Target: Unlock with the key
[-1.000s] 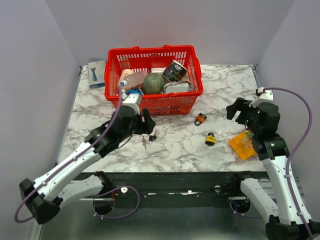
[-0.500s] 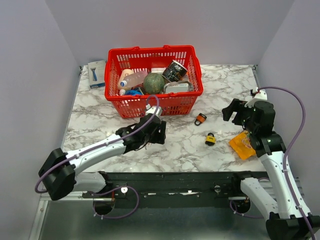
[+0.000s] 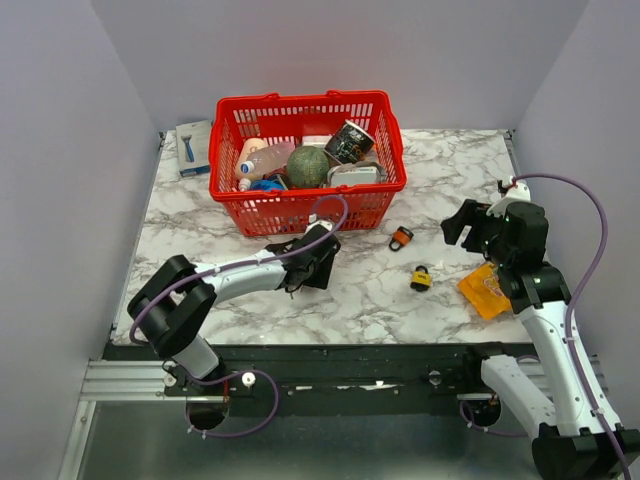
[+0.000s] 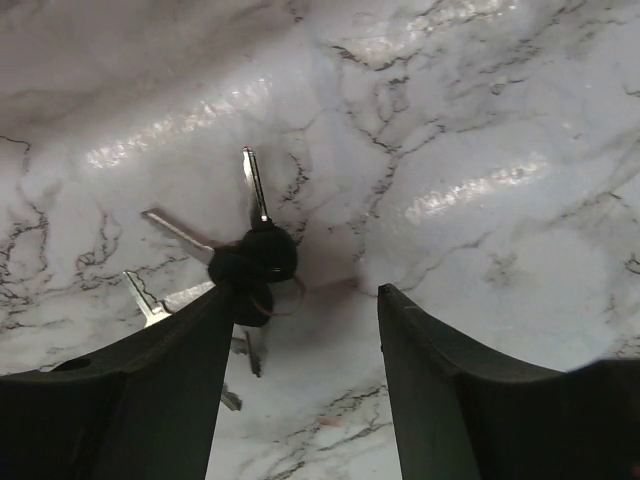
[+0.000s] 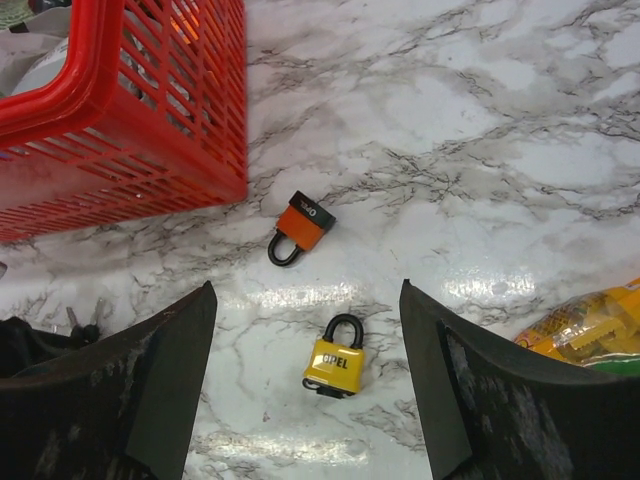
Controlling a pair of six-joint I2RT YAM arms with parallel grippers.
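A bunch of keys (image 4: 255,260) with black heads lies on the marble, right against the tip of my left finger (image 4: 180,370). My left gripper (image 4: 305,300) hangs low over the table, open, with bare marble between its fingers. From above, the left gripper (image 3: 308,265) covers the keys. A yellow padlock (image 5: 336,362) lies flat under my right gripper (image 5: 307,290), which is open and held well above it. An orange padlock (image 5: 303,224) lies a little farther off, near the basket. From above, the yellow padlock (image 3: 421,277) and orange padlock (image 3: 401,238) sit between the two grippers.
A red basket (image 3: 300,210) full of groceries stands just behind the left gripper. An orange snack packet (image 3: 487,288) lies below the right gripper (image 3: 462,225). A blue and white box (image 3: 193,147) sits at the back left.
My left arm has stretched to the right and come down over the keys, its jaws narrowing a little. My right gripper has drifted slightly left.
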